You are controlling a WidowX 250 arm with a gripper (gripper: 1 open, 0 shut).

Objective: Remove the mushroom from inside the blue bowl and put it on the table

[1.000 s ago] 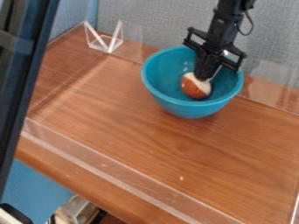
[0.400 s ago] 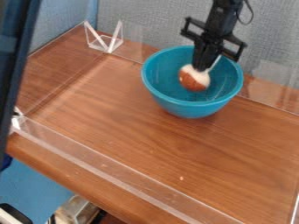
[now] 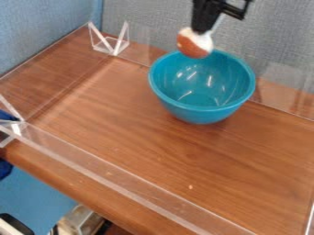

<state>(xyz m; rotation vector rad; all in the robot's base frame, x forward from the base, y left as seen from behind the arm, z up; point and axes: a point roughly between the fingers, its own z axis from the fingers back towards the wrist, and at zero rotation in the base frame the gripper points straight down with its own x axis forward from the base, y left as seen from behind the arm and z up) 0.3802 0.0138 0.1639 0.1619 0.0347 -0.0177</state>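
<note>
The mushroom (image 3: 192,43), with a reddish-brown cap and pale stem, hangs in the air above the far left rim of the blue bowl (image 3: 203,87). My gripper (image 3: 200,34) comes down from the top edge and is shut on the mushroom. The turquoise bowl stands on the brown wood-grain table (image 3: 110,119) toward the back right, and nothing shows inside it.
Low clear acrylic walls (image 3: 86,165) edge the tabletop. A clear acrylic stand (image 3: 110,39) sits at the back left corner. Bare wood stretches in front of and left of the bowl. A blue object (image 3: 7,119) pokes in at the left edge.
My gripper has risen out of the bowl with the mushroom in it and shifted slightly left. The dark shape at the left edge has left the view.
</note>
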